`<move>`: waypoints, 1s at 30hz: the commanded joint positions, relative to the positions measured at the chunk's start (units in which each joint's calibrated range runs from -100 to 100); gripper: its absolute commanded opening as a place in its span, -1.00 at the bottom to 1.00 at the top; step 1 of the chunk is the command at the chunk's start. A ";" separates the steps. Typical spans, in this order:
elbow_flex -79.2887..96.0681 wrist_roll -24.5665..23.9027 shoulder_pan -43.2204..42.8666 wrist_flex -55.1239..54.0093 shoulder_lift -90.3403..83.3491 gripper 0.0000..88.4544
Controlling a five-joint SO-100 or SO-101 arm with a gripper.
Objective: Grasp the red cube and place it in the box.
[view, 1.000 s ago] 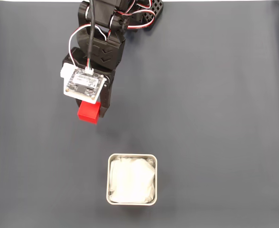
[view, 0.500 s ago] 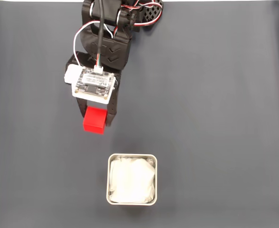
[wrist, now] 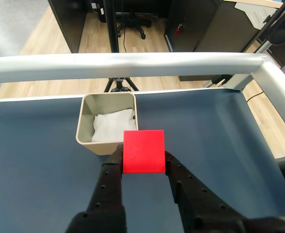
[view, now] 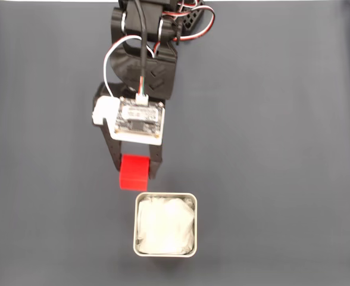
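A dark blue-grey surface [view: 270, 149] fills the fixed view, and in the wrist view it ends at a pale metal rail [wrist: 133, 63] across the upper frame, with wood flooring and dark furniture beyond.

There is one red cube [view: 134, 173], bright and matte with plain, unmarked faces. In the fixed view it sits just below centre, left of the middle, and its lower edge lies right by the box's upper rim. In the wrist view the red cube [wrist: 143, 151] shows as a flat red square at centre frame, overlapping the near wall of the box.

The gripper [view: 134, 171] is clamped on it: two black fingers [wrist: 111, 179] press against its left and right sides.

There is one box [view: 137, 225], square with rounded corners and a thin pale rim, in the lower centre of the fixed view. White crumpled lining lies inside. In the wrist view the box [wrist: 87, 128] stands left of centre, just behind the cube.

One black arm [view: 145, 65] comes down from the top edge, carrying one white circuit board [view: 140, 120] with wires.
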 commanded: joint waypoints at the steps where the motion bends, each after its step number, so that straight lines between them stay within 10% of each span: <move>1: -5.47 -0.34 -1.32 0.09 0.88 -0.86; 30: -21.71 -0.83 -6.86 -0.40 17.95 -0.86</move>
